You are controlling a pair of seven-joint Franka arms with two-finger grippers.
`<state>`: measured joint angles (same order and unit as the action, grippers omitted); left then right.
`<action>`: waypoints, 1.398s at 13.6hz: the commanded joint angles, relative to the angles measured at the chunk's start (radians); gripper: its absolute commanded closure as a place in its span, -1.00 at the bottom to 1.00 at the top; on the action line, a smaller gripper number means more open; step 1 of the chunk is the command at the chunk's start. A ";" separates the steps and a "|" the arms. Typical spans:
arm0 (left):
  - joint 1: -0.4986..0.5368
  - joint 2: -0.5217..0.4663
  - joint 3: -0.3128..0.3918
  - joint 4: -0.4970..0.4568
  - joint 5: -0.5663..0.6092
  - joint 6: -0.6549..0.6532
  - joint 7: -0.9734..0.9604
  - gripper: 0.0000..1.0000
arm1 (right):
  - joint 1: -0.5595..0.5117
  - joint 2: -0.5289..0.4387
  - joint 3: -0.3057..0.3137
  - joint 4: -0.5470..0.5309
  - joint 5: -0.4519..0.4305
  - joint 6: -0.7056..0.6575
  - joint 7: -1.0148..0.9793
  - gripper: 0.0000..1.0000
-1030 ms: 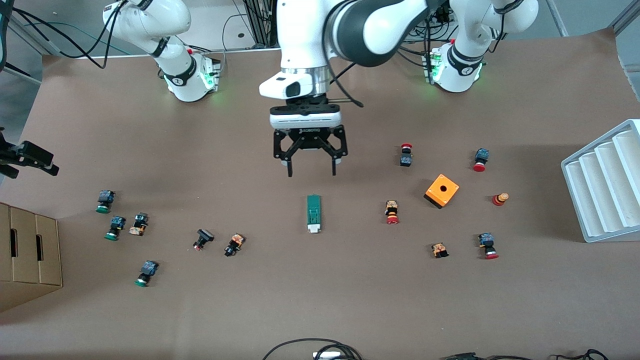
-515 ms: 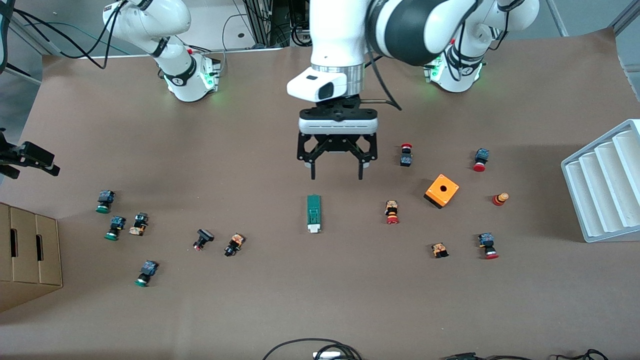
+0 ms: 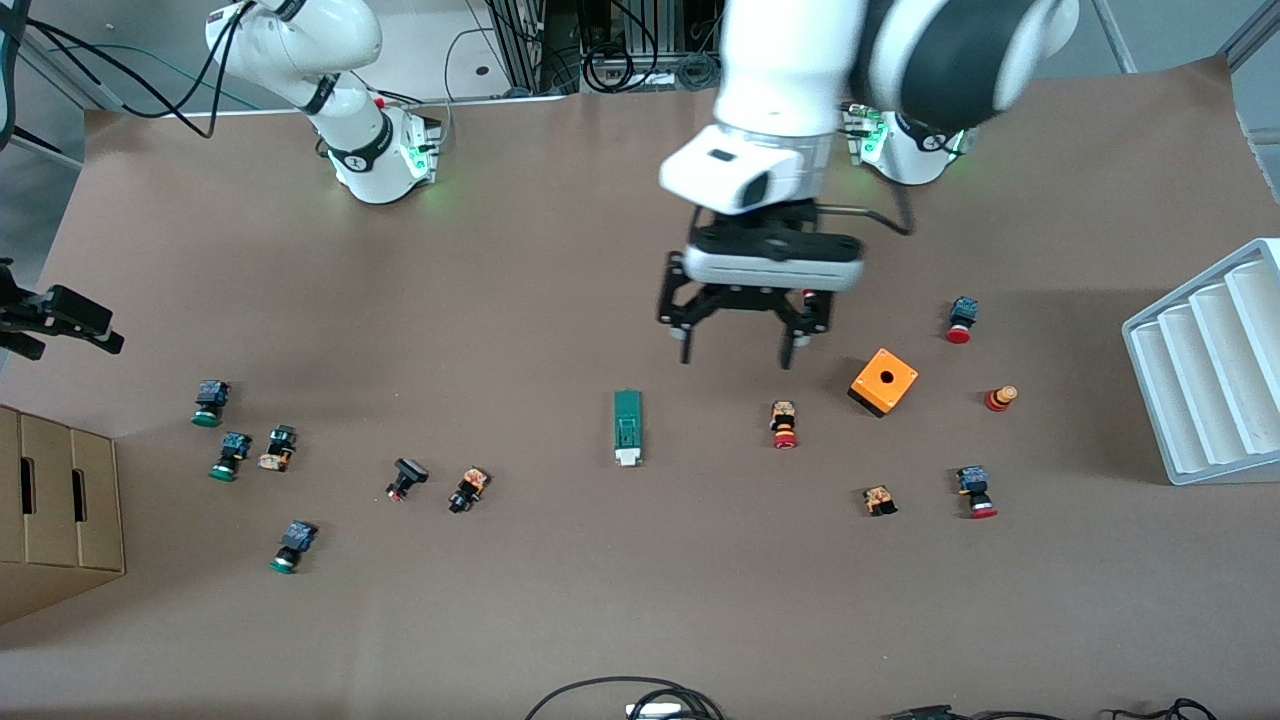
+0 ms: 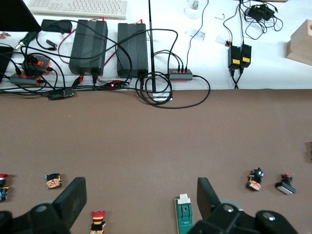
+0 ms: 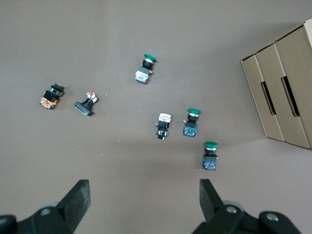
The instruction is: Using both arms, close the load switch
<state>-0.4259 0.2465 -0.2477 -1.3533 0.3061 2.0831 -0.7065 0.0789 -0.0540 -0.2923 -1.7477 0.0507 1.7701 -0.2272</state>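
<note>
The load switch (image 3: 627, 428) is a narrow dark-green block lying flat at mid-table, with its white lever end toward the front camera. It also shows in the left wrist view (image 4: 184, 214), beside one finger (image 4: 204, 192). My left gripper (image 3: 736, 360) hangs open and empty in the air over bare table, off to the left arm's side of the switch; its open jaws show in the left wrist view (image 4: 139, 200). My right gripper (image 3: 62, 325) waits at the table edge at the right arm's end, open and empty (image 5: 142, 200), over several green-capped buttons (image 5: 188, 122).
A red-capped button (image 3: 784, 425) and an orange box (image 3: 884, 381) lie toward the left arm's end. More buttons (image 3: 228, 455) lie toward the right arm's end. A cardboard box (image 3: 55, 510) and a white ribbed tray (image 3: 1210, 370) stand at the table's ends.
My left gripper has moved steadily toward the left arm's end of the table, away from over the load switch, staying open. The switch and the right gripper have not moved.
</note>
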 commanded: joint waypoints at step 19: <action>0.101 -0.062 0.278 -0.070 -0.351 -0.187 0.372 -1.00 | 0.002 0.057 -0.005 0.025 0.005 0.020 -0.046 -1.00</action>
<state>-0.3271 0.2105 0.0088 -1.3896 -0.0201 1.9120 -0.3850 0.0786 -0.0089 -0.2945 -1.7450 0.0508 1.7851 -0.2459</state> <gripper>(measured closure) 0.000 0.000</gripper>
